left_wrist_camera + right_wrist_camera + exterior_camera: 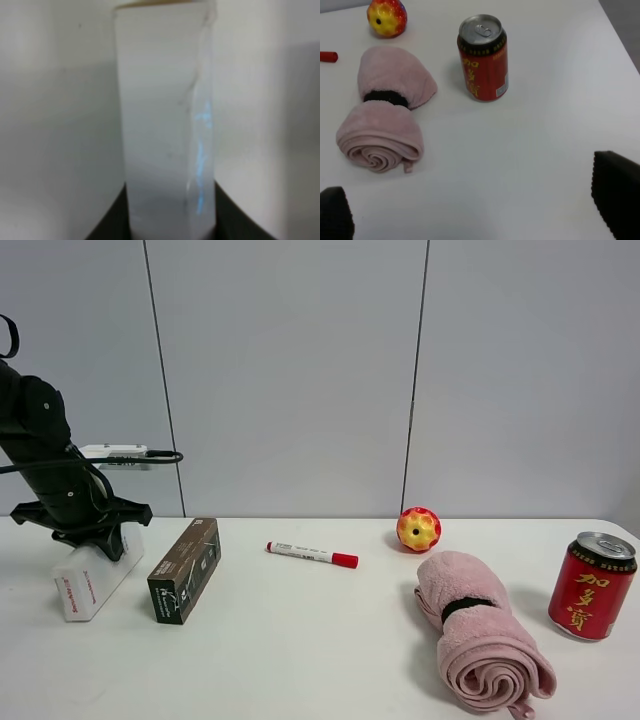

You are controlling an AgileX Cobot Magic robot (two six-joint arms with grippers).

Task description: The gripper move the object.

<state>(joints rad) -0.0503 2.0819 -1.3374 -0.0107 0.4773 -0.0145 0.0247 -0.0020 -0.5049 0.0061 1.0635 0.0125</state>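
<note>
Though under jaws, object [85, 590] beside carton [185, 570].

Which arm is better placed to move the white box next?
Left. Its hand, shut, hangs right over the white box, and its wrist view shows the box close up. The right hand is open over the other side, near the can and towel.

Dark box [185, 571] just beside white box [92, 585]; gap narrow.
</note>
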